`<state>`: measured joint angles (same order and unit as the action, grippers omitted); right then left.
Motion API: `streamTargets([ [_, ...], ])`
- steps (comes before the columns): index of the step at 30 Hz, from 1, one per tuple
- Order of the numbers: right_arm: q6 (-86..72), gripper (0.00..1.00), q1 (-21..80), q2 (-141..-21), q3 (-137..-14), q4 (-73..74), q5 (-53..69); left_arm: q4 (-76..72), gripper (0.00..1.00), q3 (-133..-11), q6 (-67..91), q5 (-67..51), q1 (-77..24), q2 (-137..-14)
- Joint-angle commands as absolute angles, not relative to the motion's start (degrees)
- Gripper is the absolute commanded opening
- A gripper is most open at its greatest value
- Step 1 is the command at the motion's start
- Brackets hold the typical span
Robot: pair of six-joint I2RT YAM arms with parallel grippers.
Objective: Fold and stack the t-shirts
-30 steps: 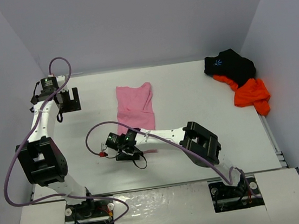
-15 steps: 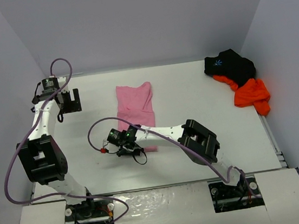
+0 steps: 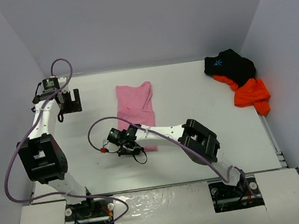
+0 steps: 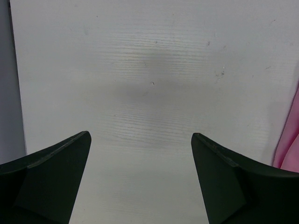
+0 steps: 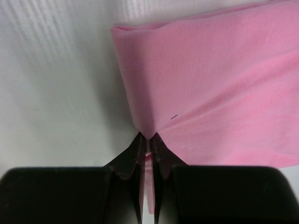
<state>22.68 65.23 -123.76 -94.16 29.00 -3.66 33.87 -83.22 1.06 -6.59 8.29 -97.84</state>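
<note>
Right wrist view has the right gripper (image 5: 146,136) pinched tight on the near folded edge of the pink t-shirt (image 5: 219,79), with a sliver of cloth showing between its fingers. That shirt lies folded in a long strip at mid-table, running away from the arms. Farther back on the left, the left gripper (image 4: 140,134) hovers over bare table (image 4: 154,70), fingers spread wide and holding nothing. In the far right corner, the black t-shirt (image 3: 230,64) and orange t-shirt (image 3: 252,93) lie crumpled, touching.
</note>
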Motion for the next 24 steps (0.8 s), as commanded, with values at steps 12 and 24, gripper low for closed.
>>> streamTargets([
  [12,23.01,0.0,69.86,-113.22,-97.82,34.99,-11.16,31.63,0.87,-84.98,0.97,-6.76,8.79,-94.14],
  [24,30.52,0.0,63.49,-113.91,-115.29,40.3,-21.96,33.9,0.87,-86.97,0.09,-8.2,8.79,-94.11],
])
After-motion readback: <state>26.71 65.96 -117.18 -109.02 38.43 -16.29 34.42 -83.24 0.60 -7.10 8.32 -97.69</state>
